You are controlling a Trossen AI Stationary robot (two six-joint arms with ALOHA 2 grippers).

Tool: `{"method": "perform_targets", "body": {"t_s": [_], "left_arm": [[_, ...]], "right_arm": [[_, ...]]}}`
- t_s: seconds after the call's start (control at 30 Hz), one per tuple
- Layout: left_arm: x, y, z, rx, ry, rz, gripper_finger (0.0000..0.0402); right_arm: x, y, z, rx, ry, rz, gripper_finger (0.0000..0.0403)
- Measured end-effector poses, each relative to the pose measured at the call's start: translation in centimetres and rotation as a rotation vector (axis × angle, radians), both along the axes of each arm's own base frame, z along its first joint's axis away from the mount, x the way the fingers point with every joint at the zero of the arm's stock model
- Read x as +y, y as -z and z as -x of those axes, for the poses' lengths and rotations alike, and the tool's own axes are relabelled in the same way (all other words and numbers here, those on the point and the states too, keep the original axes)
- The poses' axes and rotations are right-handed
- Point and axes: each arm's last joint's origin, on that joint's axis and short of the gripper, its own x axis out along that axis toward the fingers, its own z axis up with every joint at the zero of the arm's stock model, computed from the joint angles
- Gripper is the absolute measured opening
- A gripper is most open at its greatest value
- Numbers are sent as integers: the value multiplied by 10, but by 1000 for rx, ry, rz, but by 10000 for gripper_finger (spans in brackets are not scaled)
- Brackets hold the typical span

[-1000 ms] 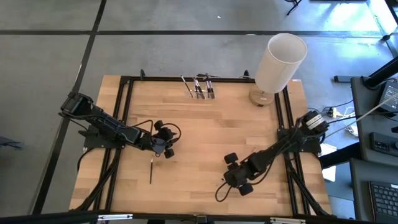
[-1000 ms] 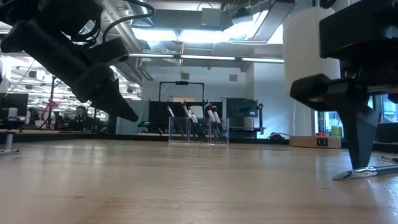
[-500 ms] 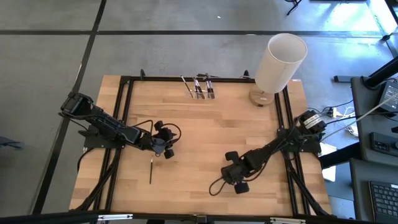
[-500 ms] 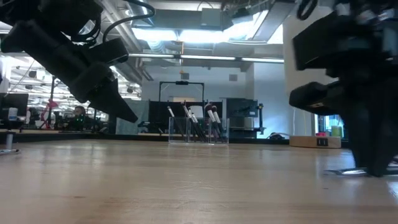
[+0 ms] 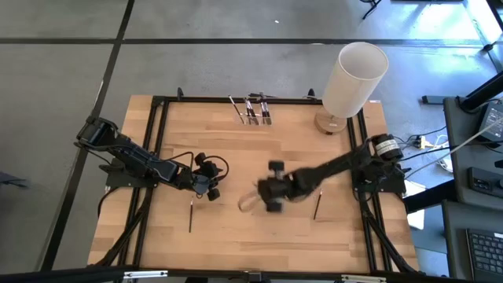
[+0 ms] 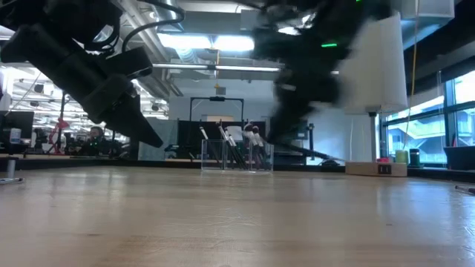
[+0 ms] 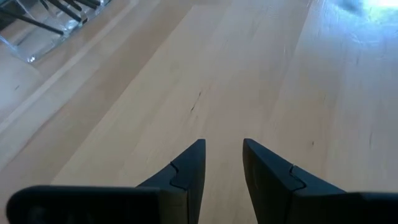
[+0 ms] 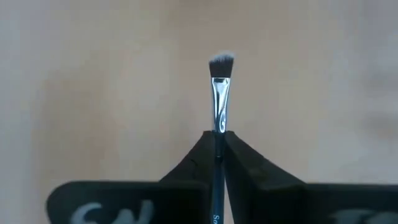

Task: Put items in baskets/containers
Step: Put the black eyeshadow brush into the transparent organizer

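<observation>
In the right wrist view a thin makeup brush (image 8: 219,99) with a dark handle, silvery ferrule and pale-tipped bristles sticks out of my shut right gripper (image 8: 219,134). That gripper (image 5: 269,193) is over the table's middle, raised above the wood. Two more brushes lie flat on the table, one (image 5: 190,215) near my left gripper and one (image 5: 317,207) to the right. The clear holder (image 5: 251,115) stands at the far edge with several brushes leaning in it. My left gripper (image 7: 222,146) hovers open at the left with nothing between its fingers. My right gripper pinches the brush's dark handle (image 8: 217,142) just behind the ferrule, between its two fingers. The brush lies along the fingers, with ferrule and bristles (image 8: 221,61) reaching out past the fingertips. It is lifted clear of the table.
A tall white cylinder (image 5: 354,77) on a tan base stands at the far right corner. A black frame (image 5: 157,157) runs along the table's left, far and right sides. Bare wood lies between the grippers and the holder (image 6: 237,154).
My right gripper has shut on a brush that lay near the table's front right, lifted it clear, and swung quickly left and toward the far edge to the table's middle. Where the arm was, another brush now shows on the wood.
</observation>
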Motion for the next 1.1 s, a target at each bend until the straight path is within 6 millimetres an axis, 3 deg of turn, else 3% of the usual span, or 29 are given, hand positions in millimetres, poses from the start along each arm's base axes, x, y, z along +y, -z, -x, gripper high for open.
{"method": "perform_targets", "body": {"t_s": [0.23, 0.37, 0.5, 0.63, 0.9, 1.1], "left_arm": [[-1, 4, 5, 29, -52, 39, 102], [0, 8, 10, 69, -90, 55, 102], [2, 14, 16, 93, -110, 62, 102], [5, 20, 23, 88, -152, 67, 102], [7, 26, 29, 55, -218, 104, 102], [8, 26, 29, 50, -224, 96, 102]], "right_arm": [[-109, -36, -42, -434, 124, 40, 38], [-183, -55, -39, -676, 214, -33, 34], [-231, -56, -28, -753, 226, -134, 30], [-249, -38, -29, -728, 226, -90, 33], [-259, -17, -36, -724, 300, 21, 36], [-261, -17, -35, -710, 320, 80, 37]]}}
